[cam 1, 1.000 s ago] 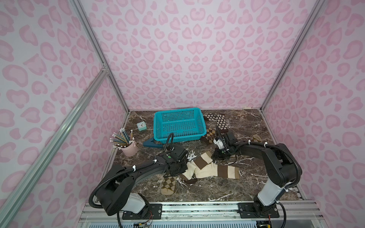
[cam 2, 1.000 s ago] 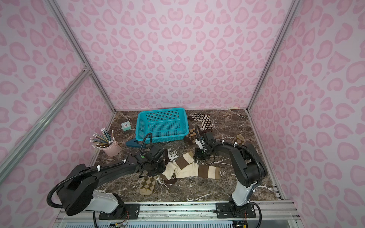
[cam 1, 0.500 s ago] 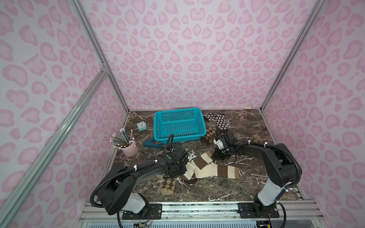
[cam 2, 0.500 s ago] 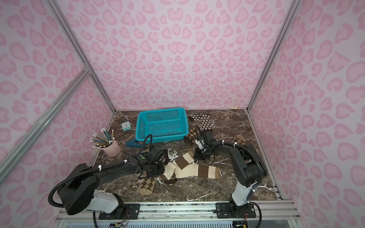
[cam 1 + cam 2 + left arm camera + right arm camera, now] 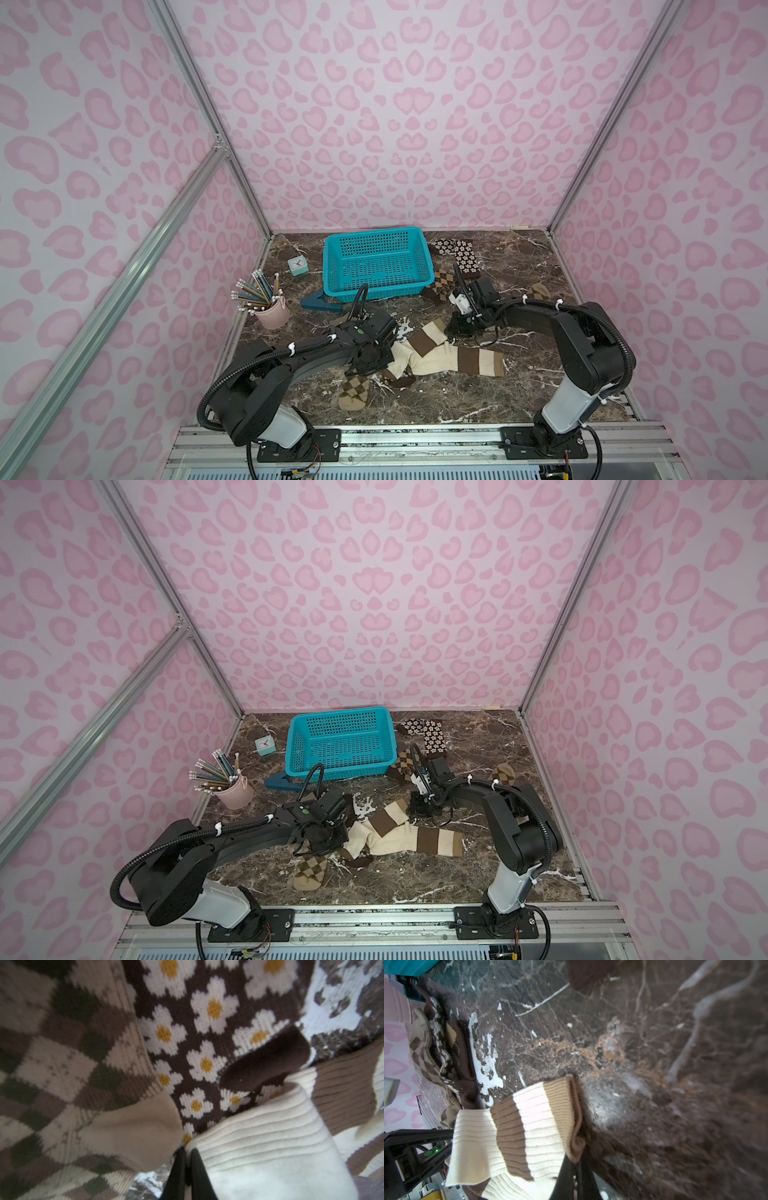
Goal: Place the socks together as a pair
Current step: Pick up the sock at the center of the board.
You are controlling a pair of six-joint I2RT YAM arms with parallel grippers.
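The right gripper is clamped on the tan cuff of a striped sock, which runs slantwise over the table toward the left gripper. That gripper's jaws are pressed together at the sock's cream end and seem to nip its edge, so the sock spans the gap between the two grippers. The other striped sock lies flat just beside and partly under it. An argyle sock and a flower sock lie beneath the left gripper.
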